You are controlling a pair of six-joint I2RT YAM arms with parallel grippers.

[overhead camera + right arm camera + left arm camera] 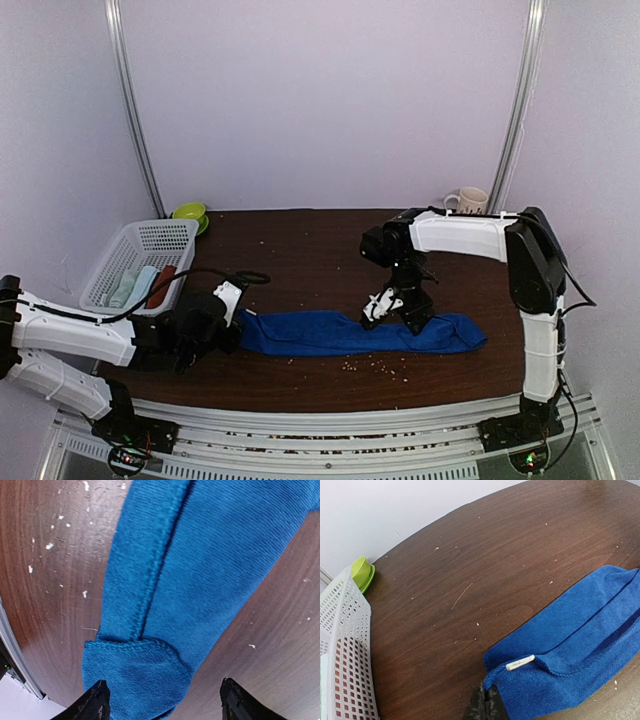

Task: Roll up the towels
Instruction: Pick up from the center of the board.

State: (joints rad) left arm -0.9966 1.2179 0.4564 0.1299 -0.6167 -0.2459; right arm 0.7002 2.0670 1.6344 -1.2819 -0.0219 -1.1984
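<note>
Four towels are showing: the big blue towel (360, 333) is lying in a long folded strip at 6 o'clock on the brown table (300, 260), and the small mint-green, light-blue and red-brown towels are resting in the white basket (150, 235) at 9 o'clock. The left gripper (485, 707) is pinching the blue towel's 9 o'clock corner, fingers tight together. The right gripper (165, 692) is hovering over its 3 o'clock end, fingers wide apart.

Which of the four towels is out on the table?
The blue towel, stretched along the table's near side; the other three lie in the white basket.
</note>
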